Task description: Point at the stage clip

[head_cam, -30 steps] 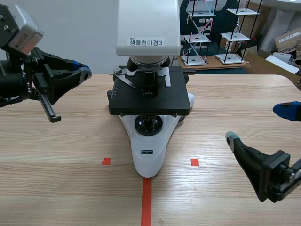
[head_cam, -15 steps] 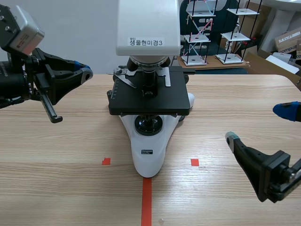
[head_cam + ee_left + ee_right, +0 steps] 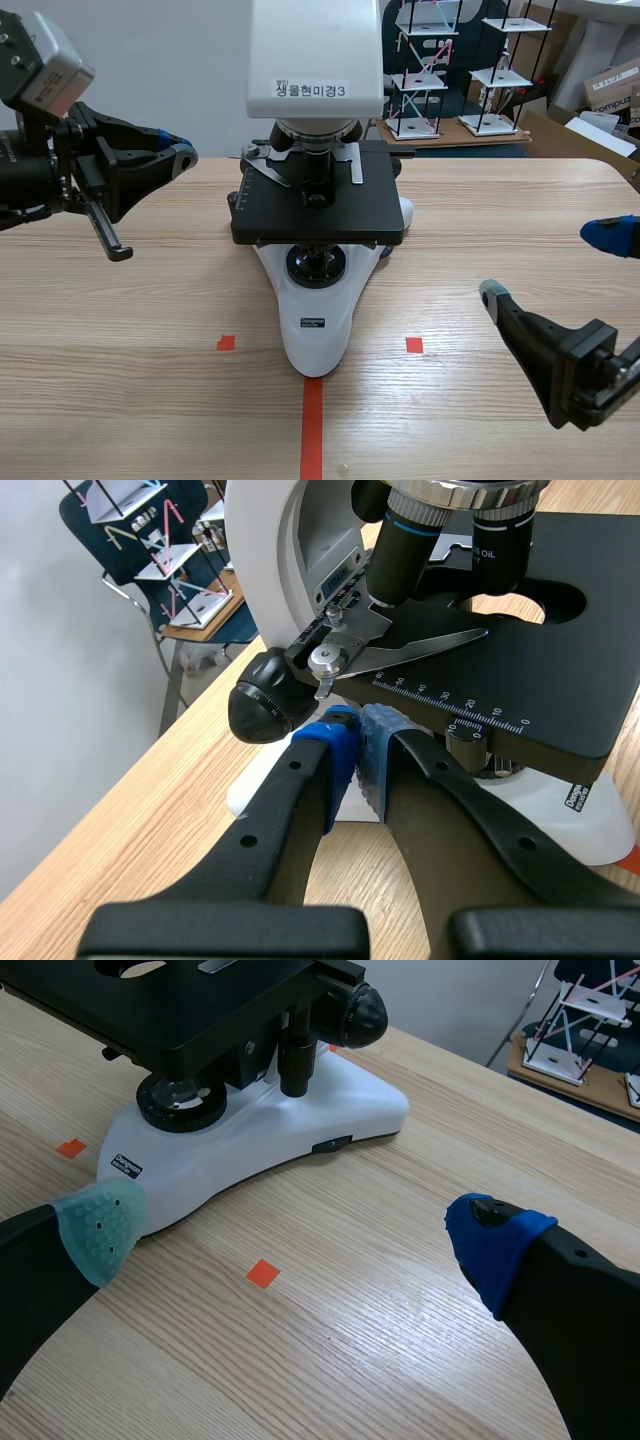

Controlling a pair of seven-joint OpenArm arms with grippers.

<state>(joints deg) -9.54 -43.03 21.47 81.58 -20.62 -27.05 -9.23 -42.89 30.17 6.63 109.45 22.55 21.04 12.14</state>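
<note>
Left gripper (image 3: 352, 742) clenched on nothing, blue pads pressed together, raised above the light wooden table (image 3: 150, 300), just beside the round black focus knob (image 3: 262, 695) and short of the ruled edge of the flat black microscope stage (image 3: 560, 670). The thin silver metal stage clip (image 3: 425, 645) lies on that stage ahead of the tips, apart from them, under the black objective lenses (image 3: 410, 540). Right gripper (image 3: 300, 1235) released wide, low over bare wood at the table's right side, well apart from the white microscope base (image 3: 300, 1130), open tabletop between them.
</note>
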